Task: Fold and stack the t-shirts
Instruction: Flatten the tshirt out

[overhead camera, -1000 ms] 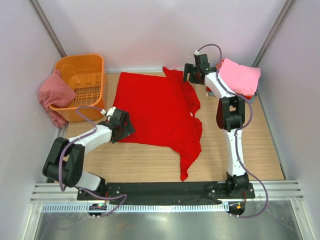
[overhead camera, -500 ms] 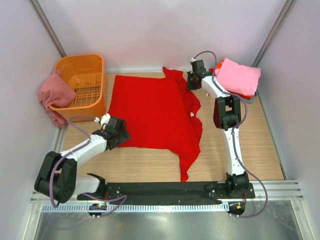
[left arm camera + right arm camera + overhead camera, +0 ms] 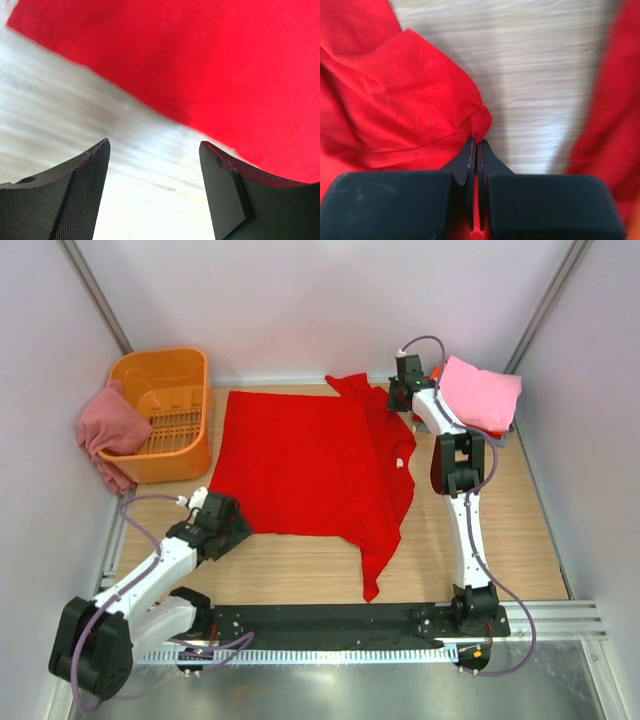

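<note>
Lying across the middle of the wooden table (image 3: 300,575), the bright red t-shirt (image 3: 300,465) has a smooth, roughly rectangular left part with straight left and near edges. Its right part is doubled over and rumpled, and a narrow tail of cloth runs toward the near edge. A small white label shows on the rumpled part.

Bare planks lie open along the near side of the shirt and in a strip to its right. The orange slotted plastic basket (image 3: 203,430) stands just beside the shirt's far-left edge, against the left wall. A dusty rose t-shirt (image 3: 108,425) hangs limp over the basket's left rim. A light pink t-shirt (image 3: 480,392) sits folded in the far-right corner, close to the right wall.

The left gripper (image 3: 152,145) sits low at the shirt's near-left corner with its jaws spread wide and nothing between them. In the left wrist view, pale wood grain fills the gap between them, and the red hem runs just beyond the tips. Its fingers (image 3: 75,190) are dark, and one has a fine mesh-textured pad.

The right gripper (image 3: 476,142) is at the far right of the shirt, beside the pink one. Its dark jaws are pressed together on a small pinch of soft red cloth, which puckers into creases at the tips.
</note>
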Tool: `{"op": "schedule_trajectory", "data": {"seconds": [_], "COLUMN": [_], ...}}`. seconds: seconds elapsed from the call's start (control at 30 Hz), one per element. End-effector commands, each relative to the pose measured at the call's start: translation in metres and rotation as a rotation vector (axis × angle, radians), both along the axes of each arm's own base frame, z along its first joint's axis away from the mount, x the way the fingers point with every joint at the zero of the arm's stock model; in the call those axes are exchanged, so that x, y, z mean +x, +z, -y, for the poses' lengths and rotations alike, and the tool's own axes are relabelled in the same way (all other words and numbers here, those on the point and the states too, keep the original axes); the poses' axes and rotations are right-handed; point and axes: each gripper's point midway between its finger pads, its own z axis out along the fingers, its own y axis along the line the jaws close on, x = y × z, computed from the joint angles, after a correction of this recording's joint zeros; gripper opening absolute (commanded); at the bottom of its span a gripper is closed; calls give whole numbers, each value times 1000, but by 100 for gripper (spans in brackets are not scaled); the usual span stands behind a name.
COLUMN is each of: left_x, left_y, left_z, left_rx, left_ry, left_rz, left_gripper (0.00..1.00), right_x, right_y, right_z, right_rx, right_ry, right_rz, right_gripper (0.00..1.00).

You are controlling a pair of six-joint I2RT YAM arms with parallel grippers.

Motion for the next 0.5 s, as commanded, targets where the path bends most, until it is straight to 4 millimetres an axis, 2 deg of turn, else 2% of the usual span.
{"op": "schedule_trajectory", "data": {"seconds": [0.0, 0.17, 0.23, 0.3, 0.33, 0.37, 0.4, 0.43, 0.47], "left_x": [-23, -35, -41, -39, -39, -39, -38, -36, -35], "left_y": [-8, -1, 5, 15, 18, 18, 20, 21, 22], "left_z": [-2, -2, -5, -3, 0, 0, 1, 1, 0], "left_rx": [-21, -30, -18, -26, -38, -40, -39, -35, -23], "left_ry": [18, 12, 9, 0, -8, -9, -11, -12, -21], "left_rz": [-54, -43, -46, -7, 7, 8, 11, 13, 15], "left_gripper": [72, 71, 72, 72, 73, 73, 73, 73, 73], "right_x": [19, 39, 49, 53, 52, 52, 47, 43, 36], "right_y": [10, 23, 45, 64, 77, 98, 96, 104, 137], "right_z": [23, 39, 40, 35, 26, 21, 16, 12, 5], "right_rx": [-70, -145, -147, -125, -95, -79, -75, -69, -44], "right_ry": [-16, -77, -95, -88, -65, -55, -39, -27, -10], "right_rz": [73, 155, 219, 257, 277, 314, 301, 306, 344], "right_gripper": [4, 9, 13, 45, 75, 81, 85, 88, 89]}}
